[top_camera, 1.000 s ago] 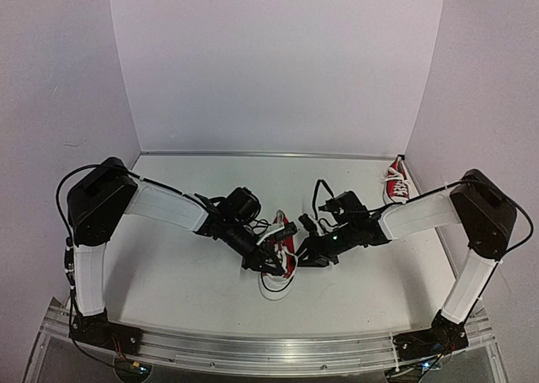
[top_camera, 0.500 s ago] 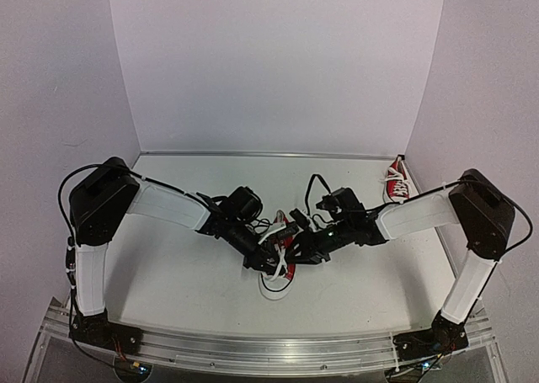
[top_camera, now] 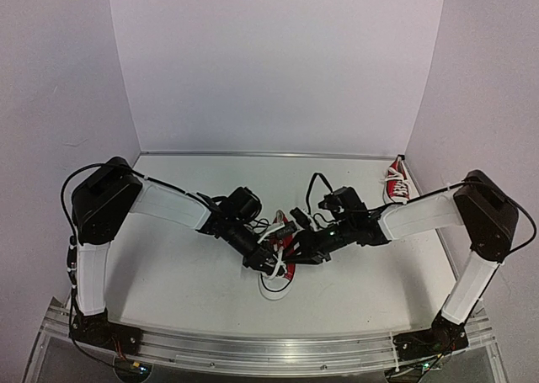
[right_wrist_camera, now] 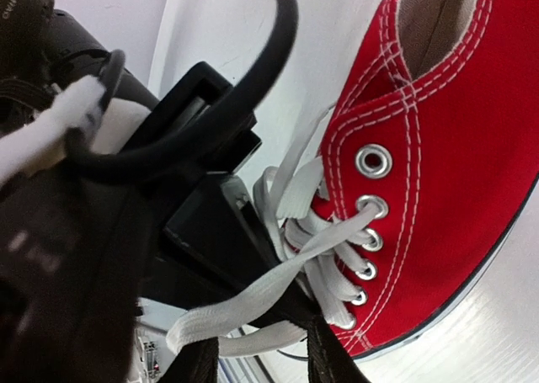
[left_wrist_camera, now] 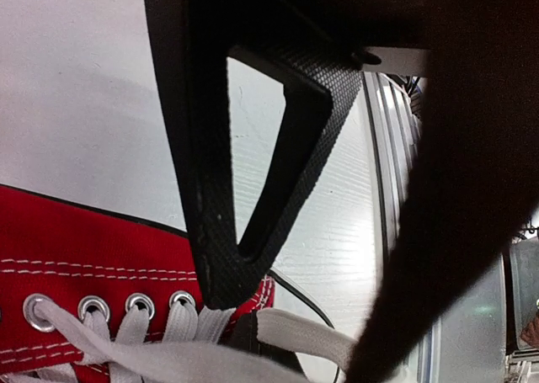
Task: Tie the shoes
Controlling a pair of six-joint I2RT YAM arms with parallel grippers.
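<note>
Where the arms meet in the top view, one red shoe [top_camera: 285, 275] lies directly beneath the left gripper [top_camera: 269, 263] and right gripper [top_camera: 301, 250]. The other shoe [top_camera: 396, 183] sits well apart, in the far right corner.

Left wrist: jaws together just over the shoe's eyelet row, with a lace [left_wrist_camera: 312, 337] beside them; I cannot tell whether it is pinched.

Right wrist: fingers [right_wrist_camera: 333, 362] parted, a lace strand crossing between them and the shoe just beyond.

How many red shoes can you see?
2. The middle shoe lies in the centre, partly covered. The corner shoe sits at the far right corner. None seems hidden.
</note>
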